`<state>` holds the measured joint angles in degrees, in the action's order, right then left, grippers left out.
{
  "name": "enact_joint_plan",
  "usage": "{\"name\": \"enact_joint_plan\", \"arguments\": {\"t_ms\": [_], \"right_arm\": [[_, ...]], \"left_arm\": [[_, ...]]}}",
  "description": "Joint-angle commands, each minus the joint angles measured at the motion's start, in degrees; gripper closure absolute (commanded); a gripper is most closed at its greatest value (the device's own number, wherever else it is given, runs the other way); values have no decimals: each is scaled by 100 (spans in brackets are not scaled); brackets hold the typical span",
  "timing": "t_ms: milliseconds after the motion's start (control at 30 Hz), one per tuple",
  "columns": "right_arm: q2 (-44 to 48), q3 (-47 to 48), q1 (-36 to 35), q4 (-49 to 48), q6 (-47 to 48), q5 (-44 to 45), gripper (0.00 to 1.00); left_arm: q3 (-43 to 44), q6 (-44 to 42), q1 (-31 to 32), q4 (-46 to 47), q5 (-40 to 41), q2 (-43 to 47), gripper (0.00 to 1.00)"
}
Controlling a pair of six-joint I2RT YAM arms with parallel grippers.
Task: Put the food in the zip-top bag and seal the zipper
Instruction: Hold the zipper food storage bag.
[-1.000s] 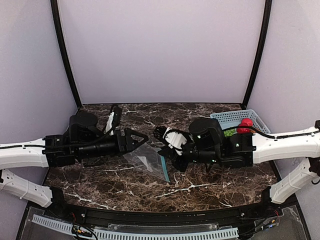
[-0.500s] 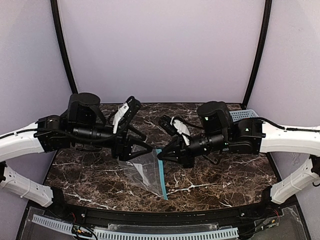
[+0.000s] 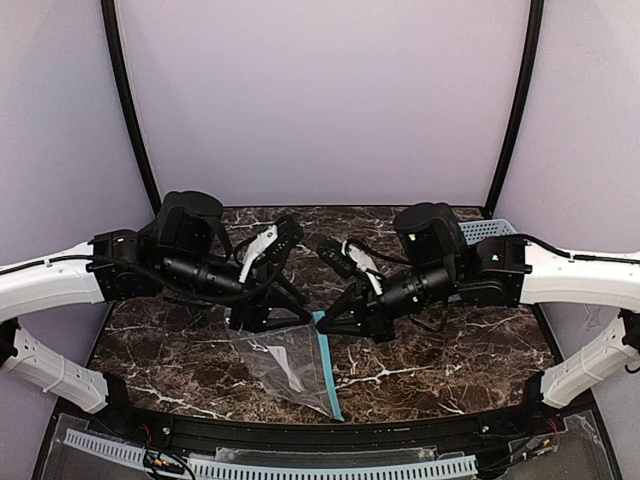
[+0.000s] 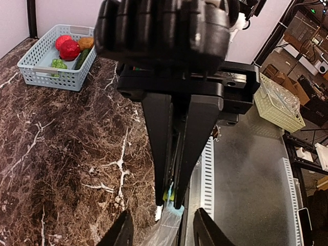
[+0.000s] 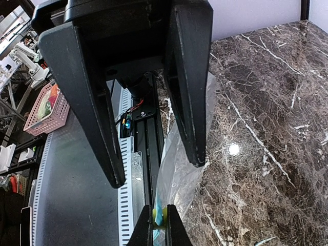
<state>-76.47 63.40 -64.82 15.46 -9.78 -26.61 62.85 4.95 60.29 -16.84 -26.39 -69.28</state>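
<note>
Bright, even light; small glare on table (image 5: 233,149).

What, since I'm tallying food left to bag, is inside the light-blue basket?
Two red fruits, an orange-brown one, green grapes and a dark green piece. Anything beneath them is hidden behind the basket wall.

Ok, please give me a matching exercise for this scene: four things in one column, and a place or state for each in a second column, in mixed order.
Things:
1 zip-top bag
2 red fruits
3 right end effector
4 left end effector

Places or states:
a lying in the basket
b fingers apart
c shut on the zipper
d clear and hanging, held at its top

Pairs: 1-d, 2-a, 3-c, 4-b
</note>
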Motion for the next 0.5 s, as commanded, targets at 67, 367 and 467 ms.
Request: {"name": "enact_joint_plan", "arguments": {"t_ms": [67,367,467], "right_arm": [[124,191,31,-17,-77,-231,100],[124,180,32,-11,-94,-245,100],[153,159,35,-18,-103,-142,100]], "left_arm": [[27,123,13,-13,-275,-93,67],[-18,236,10,179,-406,-150,87],[8,261,9,95,-422,-145,99]]}}
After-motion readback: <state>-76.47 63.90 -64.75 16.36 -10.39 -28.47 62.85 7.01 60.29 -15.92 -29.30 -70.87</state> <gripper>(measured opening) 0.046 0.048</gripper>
